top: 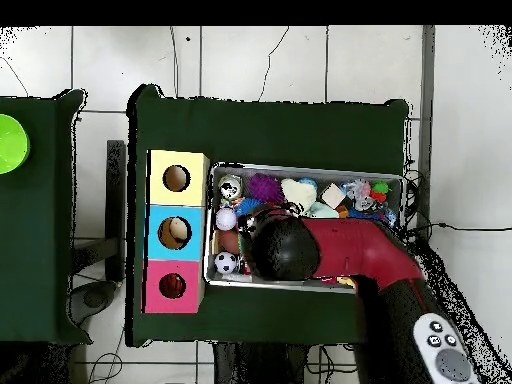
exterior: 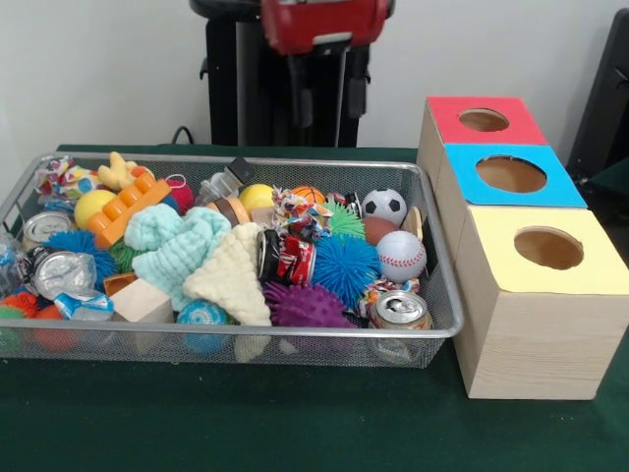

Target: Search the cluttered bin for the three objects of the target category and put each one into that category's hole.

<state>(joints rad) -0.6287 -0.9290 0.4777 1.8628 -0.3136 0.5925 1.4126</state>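
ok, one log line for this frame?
arm: over bin | claw: open, empty | red box hole: no toy showing | plush targets: none spotted

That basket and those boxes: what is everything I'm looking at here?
Wire mesh bin: one, silver, on the green table.
Boxes: three, pale wood, in a row beside the bin; red top nearest the robot, blue top in the middle, yellow top farthest from it, each with a round hole.
Knitted cloths: mint and cream, mid-bin.
Balls: soccer ball, baseball, spiky blue ball, spiky purple ball.
Cans: several, silver; one at the front corner.
Robot arm: one, red and black, over the bin; gripper open.
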